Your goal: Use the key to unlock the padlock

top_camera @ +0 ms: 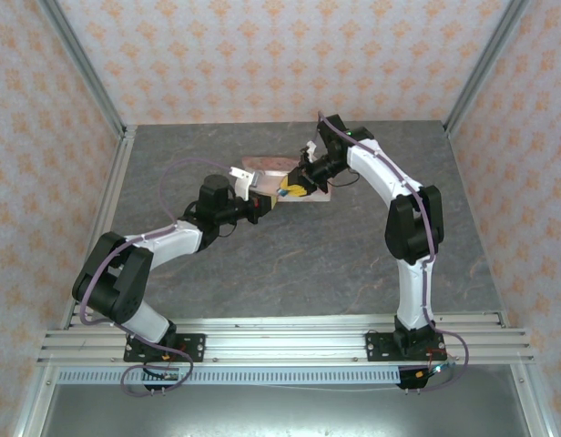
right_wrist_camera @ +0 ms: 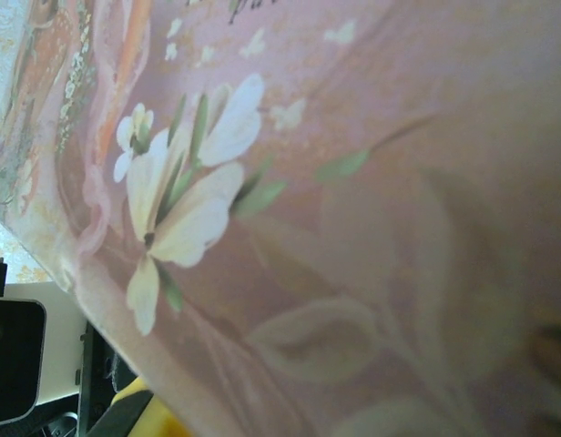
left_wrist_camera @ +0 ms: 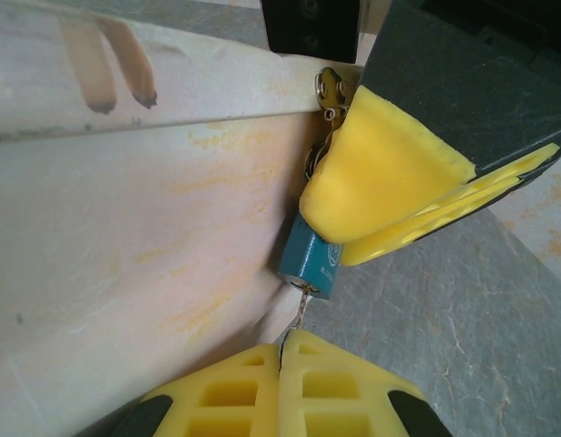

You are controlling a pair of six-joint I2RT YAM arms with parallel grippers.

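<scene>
Padlock: teal body at mid-table, held up over the pink box, keyhole end facing the left arm for a straight entry.
Right gripper: clamped on the padlock from the far right, yellow pads bracing it against twisting.
Left gripper: pressed shut on the key, only the thin shaft left out.
Key: bridging the pads and the lock's near end, apparently in the keyhole; depth unclear.
Shackle: hidden behind the pad, locked or not impossible to tell.
Likely step: turning the key.
</scene>
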